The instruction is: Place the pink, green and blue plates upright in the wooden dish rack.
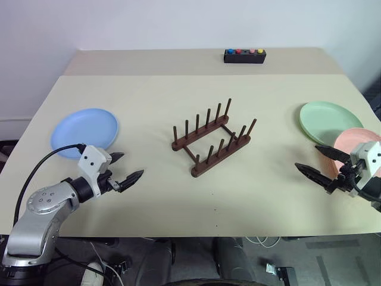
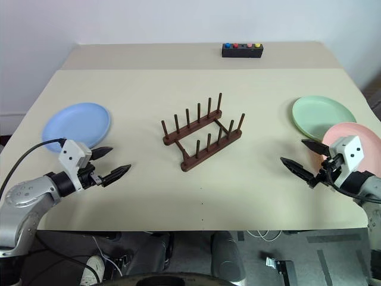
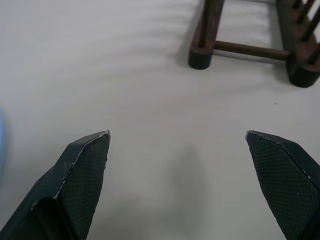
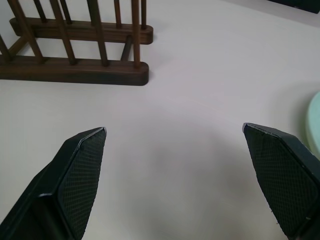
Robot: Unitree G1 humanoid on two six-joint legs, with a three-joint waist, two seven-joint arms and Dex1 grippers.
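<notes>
The wooden dish rack [image 1: 212, 140] stands empty in the middle of the beige table [image 1: 178, 95], its pegs upright. The blue plate [image 1: 84, 131] lies flat at the left. At the right, the green plate [image 1: 329, 120] lies flat, and the pink plate [image 1: 352, 142] overlaps its near edge. My left gripper [image 1: 127, 167] hovers open just in front of the blue plate, pointing toward the rack. My right gripper [image 1: 315, 160] is open too, beside the pink plate and facing the rack. Nothing is held by either. The rack's ends [image 3: 250, 47] [image 4: 75, 70] show in both wrist views.
A small black box with coloured buttons [image 1: 244, 55] sits at the table's far edge. A seam [image 1: 196, 75] runs across the tabletop behind the rack. Bare table lies between each gripper and the rack.
</notes>
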